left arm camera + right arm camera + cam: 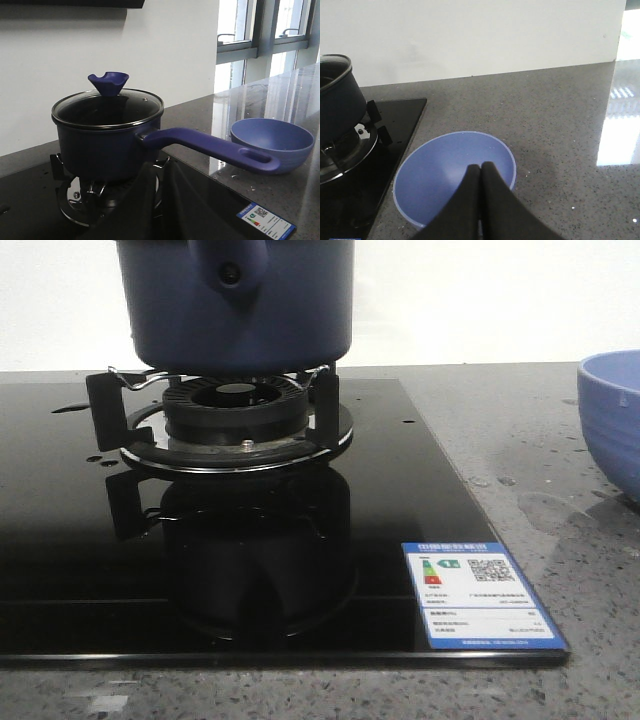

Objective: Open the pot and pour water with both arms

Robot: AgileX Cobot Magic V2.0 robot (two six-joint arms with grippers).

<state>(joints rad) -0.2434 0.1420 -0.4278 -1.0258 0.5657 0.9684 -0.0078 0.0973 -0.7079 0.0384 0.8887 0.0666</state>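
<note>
The pot [235, 305] sits on the burner's metal supports [228, 415], toward the right of a glossy black cooktop [90, 580] set into a grey speckled counter [560, 540]. In the left wrist view its glass lid [107, 107] is still in place, topped by a blue knob [108, 82] with a notched rim, and its long blue handle [210, 148] reaches out toward a lighter blue bowl [272, 142] resting on the counter just beside the cooktop. A blue-and-white energy label [480, 592] lies on the cooktop's near right corner.

The left gripper [162, 200] hangs low in front of the pot, below the handle's root — its dark fingers lie close together with only a thin slit between them, holding nothing. Whether they quite touch cannot be told from this angle.

The right gripper [480, 172] hovers above the bowl [440, 175] (the front view catches only the bowl's left edge), its two fingers pressed flat against each other and empty. The bowl looks empty as well, and scattered water drops [495, 480] mark the counter between cooktop and bowl.
</note>
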